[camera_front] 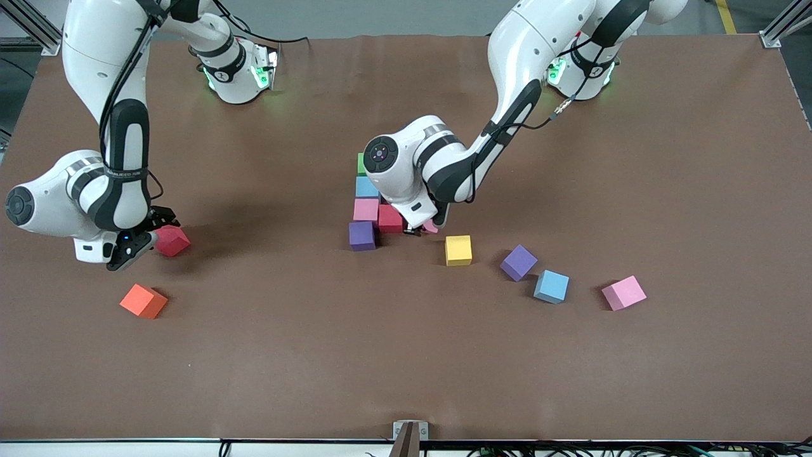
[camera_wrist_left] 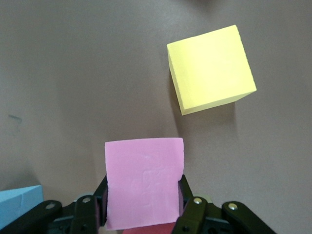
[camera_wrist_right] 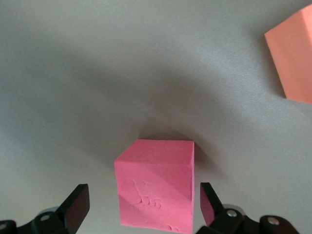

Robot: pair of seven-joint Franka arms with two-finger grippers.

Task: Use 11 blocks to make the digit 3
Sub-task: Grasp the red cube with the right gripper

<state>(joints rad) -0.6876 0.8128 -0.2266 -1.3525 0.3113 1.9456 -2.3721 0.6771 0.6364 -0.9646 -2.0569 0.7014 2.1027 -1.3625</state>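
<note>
The left arm's wrist covers part of the block cluster in the front view; only edges show of what sits under it. Visible there, in a column running toward the front camera: green block (camera_front: 361,164), largely hidden; light blue block (camera_front: 366,186); pink block (camera_front: 366,209); purple block (camera_front: 362,235). A dark red block (camera_front: 390,219) touches the pink one on the side toward the left arm's end. How many more blocks lie under the wrist cannot be told.

Left gripper (camera_front: 424,227) sits low at the cluster, fingers pinching a second pink block (camera_wrist_left: 144,182), of which only a sliver shows from the front. In the left wrist view a red edge shows just under the held block and a light blue corner is cut off at the frame's edge.

Loose on the tabletop (camera_front: 406,355), toward the left arm's end: yellow block (camera_front: 458,249), just beside the left gripper; second purple block (camera_front: 518,262); second light blue block (camera_front: 551,287); third pink block (camera_front: 623,292).

Right gripper (camera_front: 147,237) is at the right arm's end, fingers (camera_wrist_right: 77,206) spread either side of a red block (camera_front: 171,240), not touching it. An orange block (camera_front: 144,301) lies nearer the front camera, apart from it.

Count visible: three pink, two light blue, two purple, two red, one green, one yellow, one orange.
</note>
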